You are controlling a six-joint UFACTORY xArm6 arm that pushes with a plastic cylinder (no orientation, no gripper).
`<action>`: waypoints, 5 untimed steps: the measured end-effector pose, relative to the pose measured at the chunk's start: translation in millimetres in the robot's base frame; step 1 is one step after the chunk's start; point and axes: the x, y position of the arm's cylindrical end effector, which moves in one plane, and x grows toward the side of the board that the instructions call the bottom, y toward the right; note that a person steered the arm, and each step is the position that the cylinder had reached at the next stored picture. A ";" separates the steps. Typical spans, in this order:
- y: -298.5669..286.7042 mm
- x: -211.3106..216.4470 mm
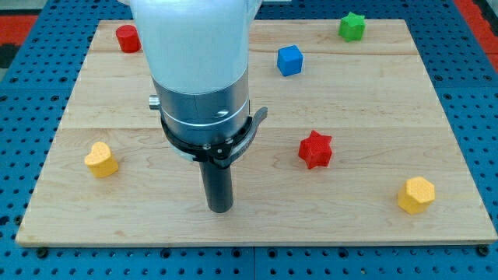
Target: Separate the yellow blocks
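Wooden table (257, 78), pale planks, set on a blue perforated base (23, 31). No pincer on this arm; hence no spread or pressed state to report: arm (201, 62) ending in a straight dark rod, with my tip (220, 210) resting near the view's bottom, slightly left of centre.

Two yellow blocks, well apart, one on each side of my tip. Yellow block at left (101, 159): rounded, irregular outline, exact shape hard to make out, lying near the table's left edge, well to the left of my tip and a little higher in the view. Yellow hexagonal block at right (415, 194): near the table's lower right corner, far to the right of my tip, at about the same height in the view. Neither yellow block touching my tip or any other block.

Red star block (315, 149): right of my tip and higher in the view, between my tip and the yellow hexagonal block, apart from both. Blue cube (289, 60): toward the view's top, right of the arm's white housing. Green star block (352, 26): near the top edge, at upper right. Red block at upper left (128, 37): near the top left corner, roughly cylindrical, just left of the white housing.
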 end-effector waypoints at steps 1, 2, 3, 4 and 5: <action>21.2 -3.5; 131.1 1.4; 205.2 35.9; 220.4 47.0; 291.6 45.6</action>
